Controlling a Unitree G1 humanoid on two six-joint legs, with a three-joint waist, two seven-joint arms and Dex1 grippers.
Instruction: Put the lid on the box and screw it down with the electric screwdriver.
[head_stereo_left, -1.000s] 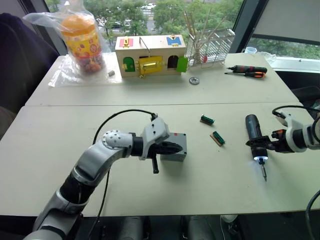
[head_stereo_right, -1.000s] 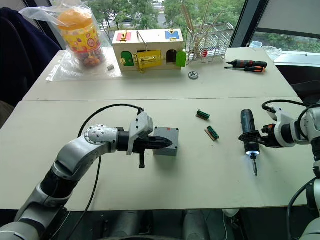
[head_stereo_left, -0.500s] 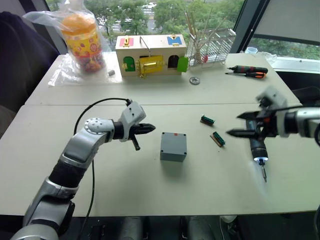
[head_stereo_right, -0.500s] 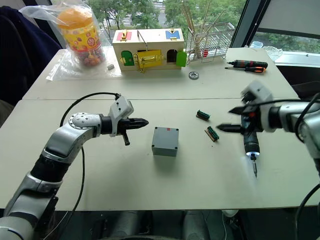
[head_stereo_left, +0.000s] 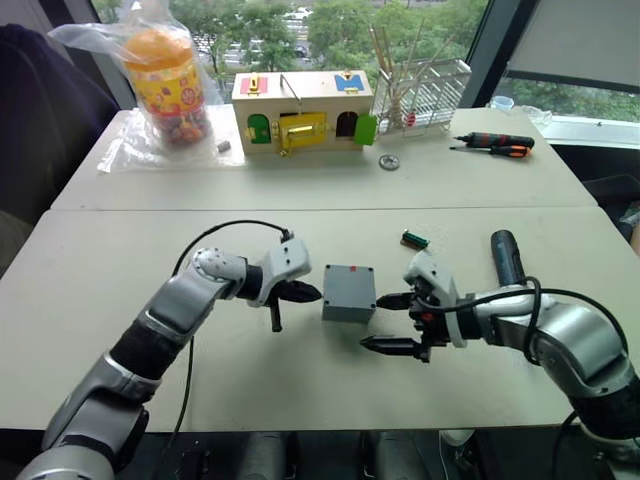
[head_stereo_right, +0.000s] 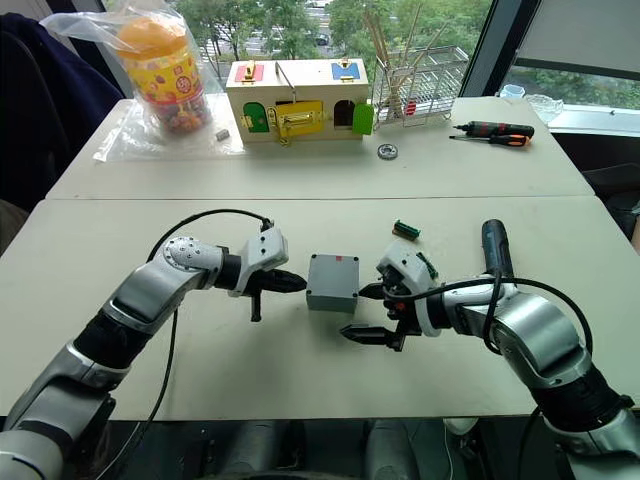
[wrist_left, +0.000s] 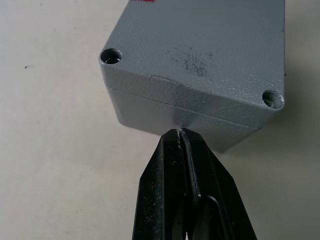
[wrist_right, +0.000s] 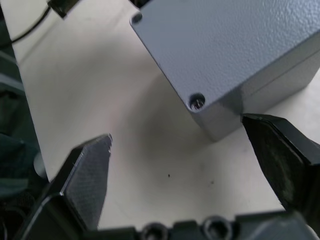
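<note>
The box (head_stereo_left: 348, 292) sits between left gripper (head_stereo_left: 309, 293) — right gripper (head_stereo_left: 388, 323).

Colours noted. The box (head_stereo_left: 348, 294) is matt grey with a speckled texture, and a small red mark is seen at its far top edge; a dark smudge is seen on the lid (wrist_left: 200, 45), which is the same grey. The electric screwdriver (head_stereo_left: 505, 257) is black. Both the left gripper (head_stereo_left: 305, 292) and the right gripper (head_stereo_left: 385, 322) are black-fingered on white-and-silver arms. The table (head_stereo_left: 100, 300) is pale cream. The wooden box (head_stereo_left: 301, 110) is tan, with green, yellow, pink and blue parts. The hand screwdrivers (head_stereo_left: 494, 143) are black with orange.
</note>
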